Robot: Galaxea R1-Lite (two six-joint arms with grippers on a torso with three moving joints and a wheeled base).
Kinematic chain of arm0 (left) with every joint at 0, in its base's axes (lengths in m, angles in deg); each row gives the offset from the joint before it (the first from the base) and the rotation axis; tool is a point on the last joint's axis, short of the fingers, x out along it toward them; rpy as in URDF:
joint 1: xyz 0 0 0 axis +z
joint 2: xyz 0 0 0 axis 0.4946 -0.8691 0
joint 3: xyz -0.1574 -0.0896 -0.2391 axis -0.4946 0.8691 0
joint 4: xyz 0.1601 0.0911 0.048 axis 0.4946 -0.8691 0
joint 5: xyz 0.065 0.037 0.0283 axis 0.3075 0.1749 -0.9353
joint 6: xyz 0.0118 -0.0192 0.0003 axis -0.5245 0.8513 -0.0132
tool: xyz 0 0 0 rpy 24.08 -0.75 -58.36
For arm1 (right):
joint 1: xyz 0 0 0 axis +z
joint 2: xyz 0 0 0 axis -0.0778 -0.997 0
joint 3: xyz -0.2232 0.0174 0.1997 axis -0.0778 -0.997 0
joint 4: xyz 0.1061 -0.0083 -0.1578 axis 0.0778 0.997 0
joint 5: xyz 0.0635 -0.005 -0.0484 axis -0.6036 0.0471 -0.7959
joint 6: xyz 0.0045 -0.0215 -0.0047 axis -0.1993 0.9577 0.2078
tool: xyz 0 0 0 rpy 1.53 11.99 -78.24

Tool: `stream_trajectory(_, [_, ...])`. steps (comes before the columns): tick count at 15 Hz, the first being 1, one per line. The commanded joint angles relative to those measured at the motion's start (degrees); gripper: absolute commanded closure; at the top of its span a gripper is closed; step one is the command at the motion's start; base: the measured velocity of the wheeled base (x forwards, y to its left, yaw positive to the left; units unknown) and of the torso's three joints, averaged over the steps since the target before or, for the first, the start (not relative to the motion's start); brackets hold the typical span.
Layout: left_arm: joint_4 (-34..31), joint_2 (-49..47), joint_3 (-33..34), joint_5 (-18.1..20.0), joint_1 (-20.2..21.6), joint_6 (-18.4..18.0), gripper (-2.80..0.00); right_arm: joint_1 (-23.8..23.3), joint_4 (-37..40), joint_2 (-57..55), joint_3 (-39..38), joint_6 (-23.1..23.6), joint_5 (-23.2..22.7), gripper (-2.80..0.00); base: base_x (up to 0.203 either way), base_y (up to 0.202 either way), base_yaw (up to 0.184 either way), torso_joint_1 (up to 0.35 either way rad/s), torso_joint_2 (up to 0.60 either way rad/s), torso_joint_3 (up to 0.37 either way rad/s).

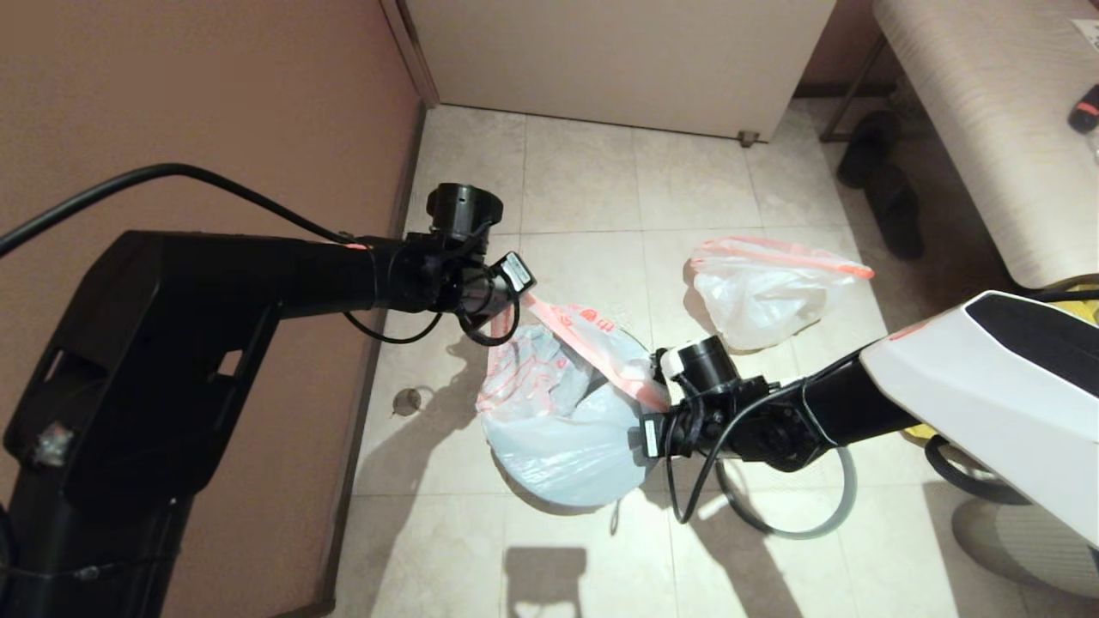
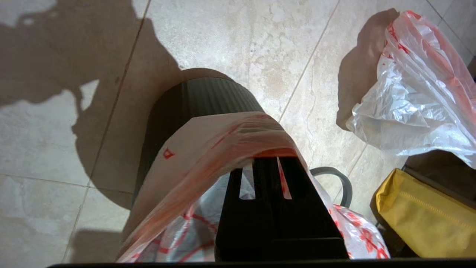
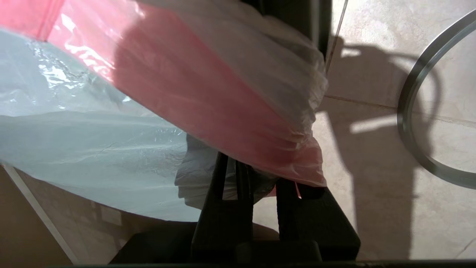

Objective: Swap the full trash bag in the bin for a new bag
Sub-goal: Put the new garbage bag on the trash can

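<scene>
The new bag [image 1: 549,412], thin white plastic with red print and a pink edge band, hangs stretched between both grippers above the floor. My left gripper [image 1: 508,311] is shut on one end of the band [image 2: 266,163]. My right gripper [image 1: 654,421] is shut on the other, bunched end [image 3: 260,167]. The black ribbed bin [image 2: 193,108] stands under the new bag [image 2: 208,149]; from the head view the bag hides it. The full trash bag [image 1: 764,292] lies bunched on the tiles beyond my right gripper, apart from both. It also shows in the left wrist view [image 2: 416,93].
The bin's grey rim ring [image 1: 794,506] lies flat on the floor under my right arm. A yellow fabric bag [image 2: 424,216] sits close to the bin. Dark slippers [image 1: 884,184] and a bench [image 1: 987,112] are at the far right. A brown wall [image 1: 215,103] runs along the left.
</scene>
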Motion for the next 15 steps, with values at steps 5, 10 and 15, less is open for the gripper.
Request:
stream_trajectory(5, [-0.2, -1.2, 0.0, 2.2, -0.3, 0.2, 0.00, 1.7, 0.2, 1.2, -2.5, 2.6, -0.2, 0.00, 0.000, 0.000, 0.000, 0.000, 0.00, 0.000])
stream_trajectory(10, [-2.1, 0.6, 0.0, 4.3, -0.5, 0.3, 0.00, 3.4, 0.3, 1.7, -4.3, 4.8, -0.2, 0.00, 0.000, 0.000, 0.000, 0.000, 0.00, 0.000])
stream_trajectory(15, [-7.3, 3.6, 0.0, 10.8, -1.5, 1.6, 0.00, 3.5, 0.2, 2.3, -4.5, 5.2, -0.1, 0.00, 0.000, 0.000, 0.000, 0.000, 0.00, 0.000])
